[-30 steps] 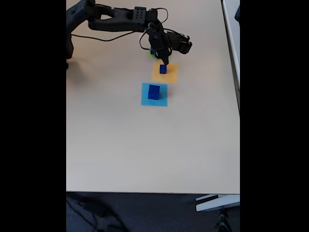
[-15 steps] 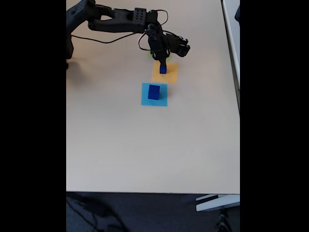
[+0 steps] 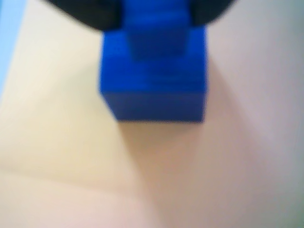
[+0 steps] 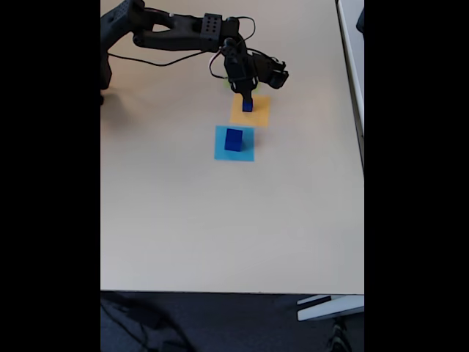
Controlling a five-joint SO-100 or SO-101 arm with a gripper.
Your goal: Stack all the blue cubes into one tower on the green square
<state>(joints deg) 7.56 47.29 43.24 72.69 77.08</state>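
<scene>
In the fixed view my gripper (image 4: 246, 94) hangs right over a small blue cube (image 4: 248, 106) on the orange square (image 4: 258, 114). A larger blue cube (image 4: 234, 138) stands on the light-blue square (image 4: 220, 151). A sliver of the green square (image 4: 226, 83) shows behind the gripper; the rest is hidden by the arm. The blurred wrist view has a blue cube (image 3: 152, 85) close up, with a narrower blue block (image 3: 156, 33) on or just above its top. Dark fingers (image 3: 95, 14) flank that block closely. They press on it.
The black arm (image 4: 183, 29) reaches in from the table's top left, with cables looping near the wrist. The beige table (image 4: 220, 220) stretches wide below the squares. Its front edge runs along the bottom and a white ledge borders the right side.
The gripper has barely moved and still sits directly above the small cube on the orange square. Both visible cubes stay where they were.
</scene>
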